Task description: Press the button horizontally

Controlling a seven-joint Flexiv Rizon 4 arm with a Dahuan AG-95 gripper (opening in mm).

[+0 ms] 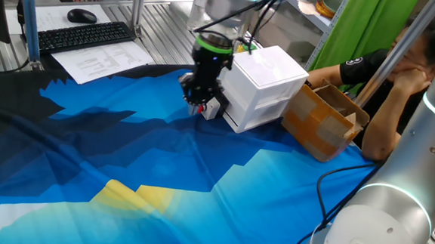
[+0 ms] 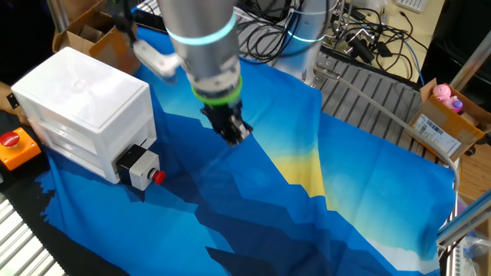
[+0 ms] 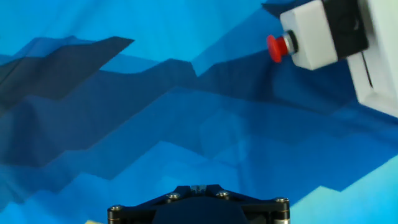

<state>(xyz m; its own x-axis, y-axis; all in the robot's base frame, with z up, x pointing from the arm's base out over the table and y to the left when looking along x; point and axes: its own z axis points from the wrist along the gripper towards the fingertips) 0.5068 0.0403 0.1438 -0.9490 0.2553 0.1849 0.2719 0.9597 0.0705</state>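
One fixed view: the gripper (image 1: pixel 201 100) is shown low over the blue cloth (image 1: pixel 125 154), directly in front of the white plastic drawer box (image 1: pixel 265 87). The button housing (image 1: pixel 213 108) is partly covered by the gripper, and the red button itself is visible. The press is judged not yet made; contact cannot be confirmed here. A cardboard box (image 1: pixel 324 117) stands to the right of the drawer box.

The other fixed view: the button (image 2: pixel 158 177) is seen protruding sideways from its white-and-black housing (image 2: pixel 136 167), which sits against the near lower corner of the drawer box (image 2: pixel 84 107). The gripper (image 2: pixel 232 130) is held above the cloth to the right of the button, apart from it. Approach and the horizontal push appear to remain. The fingertips are too dark to be separated, so their state cannot be told.

Hand view: the button (image 3: pixel 277 47) lies at upper right, untouched. Only the gripper's closed fingers are seen at the lower edge.
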